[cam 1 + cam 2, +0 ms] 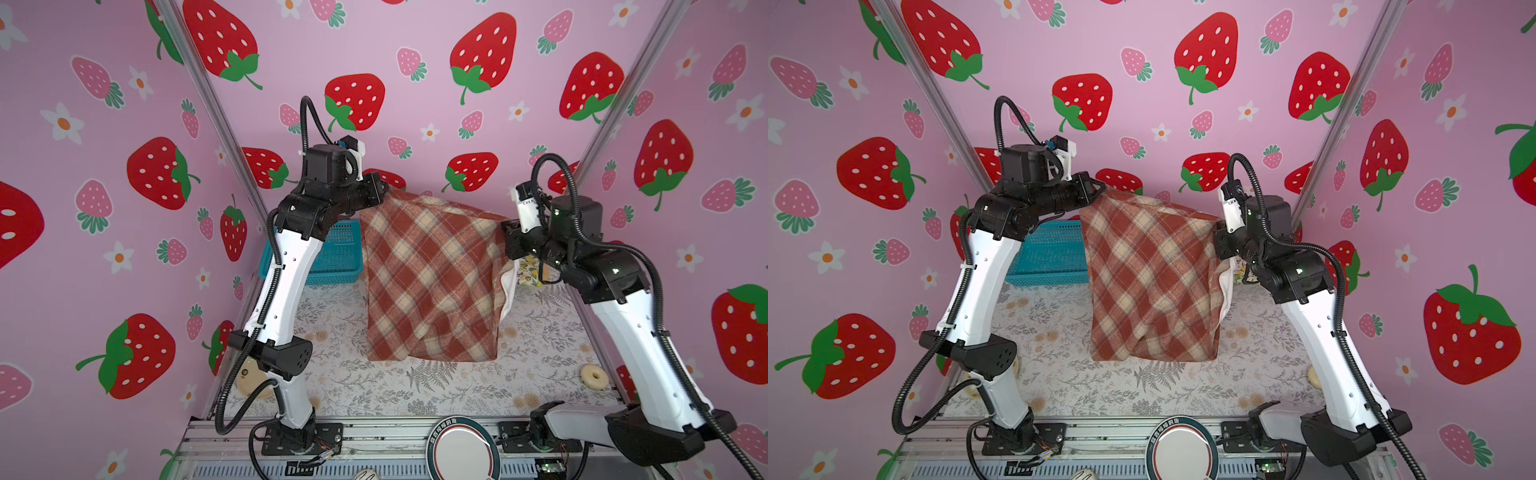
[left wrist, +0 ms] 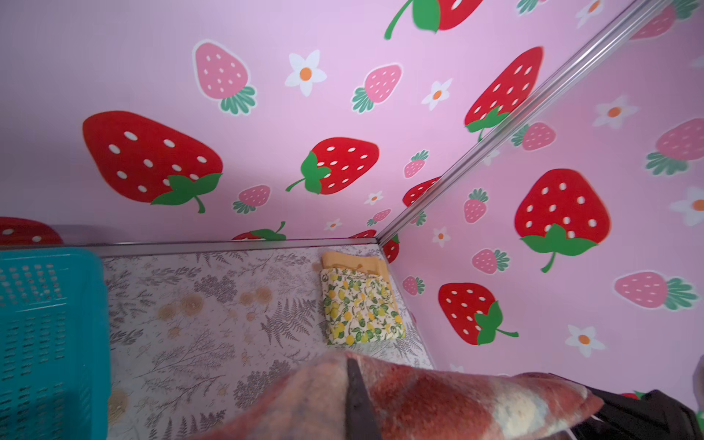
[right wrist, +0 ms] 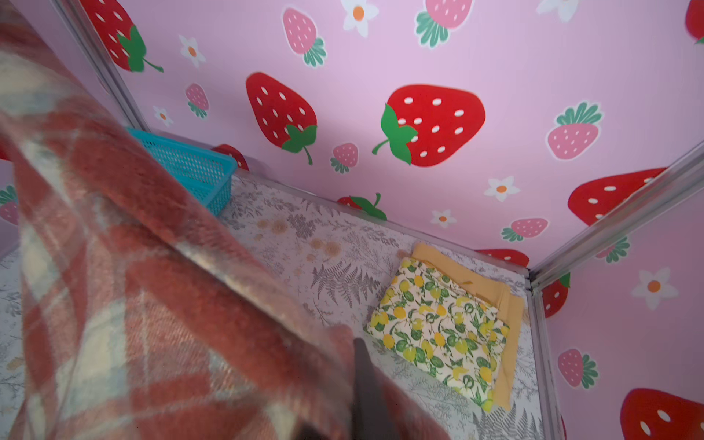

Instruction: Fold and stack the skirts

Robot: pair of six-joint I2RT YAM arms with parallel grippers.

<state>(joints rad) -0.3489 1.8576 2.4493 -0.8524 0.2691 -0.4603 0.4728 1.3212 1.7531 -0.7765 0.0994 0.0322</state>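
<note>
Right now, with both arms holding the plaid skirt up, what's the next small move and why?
Probably lower both arms together, laying the plaid skirt flat on the table. The left gripper and right gripper pinch its top corners and it hangs loose, while the lemon-print skirt already lies folded on the mustard skirt.

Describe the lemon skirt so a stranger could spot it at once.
Go to the far right corner of the table, past the hanging plaid skirt. A folded pile lies there; the lemon skirt is its top layer, the only one printed with yellow lemons and green leaves, on a plain mustard skirt.
</note>
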